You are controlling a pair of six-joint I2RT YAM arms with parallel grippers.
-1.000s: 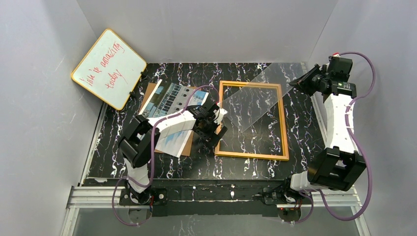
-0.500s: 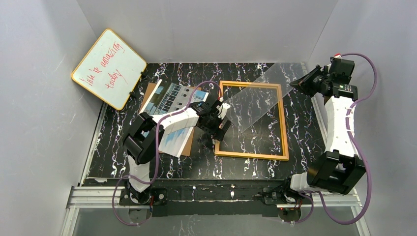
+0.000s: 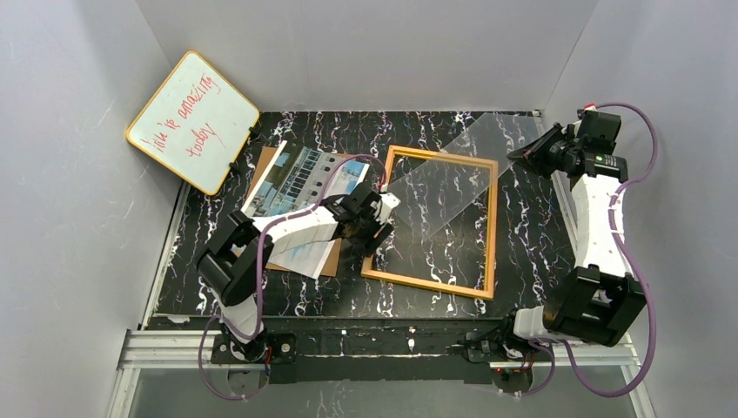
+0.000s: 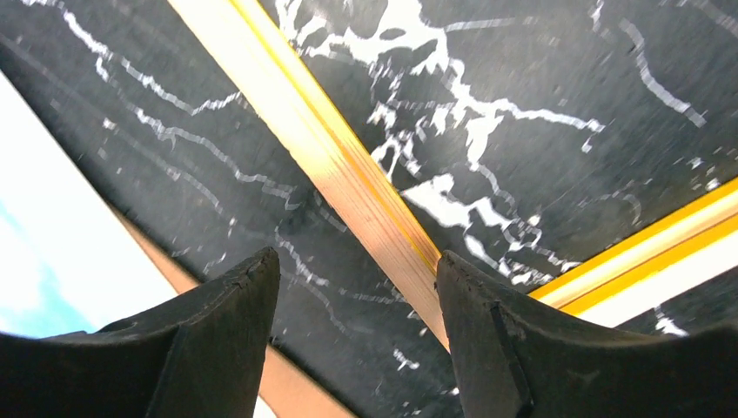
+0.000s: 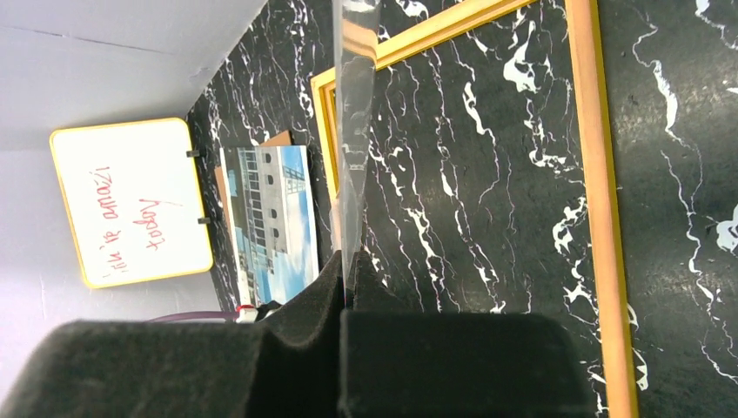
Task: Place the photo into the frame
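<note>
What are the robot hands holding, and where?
The right gripper pinches the clear glass pane by its right edge. The left gripper straddles the left rail of the thin orange-brown picture frame, jaws apart, holding nothing.

The left gripper (image 3: pixel 379 228) has narrowed astride the frame's (image 3: pixel 426 286) left rail, swinging its near end left.

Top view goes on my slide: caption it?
Right gripper holds glass pane tilted over frame; left gripper straddles the rail nearest the photo.
</note>
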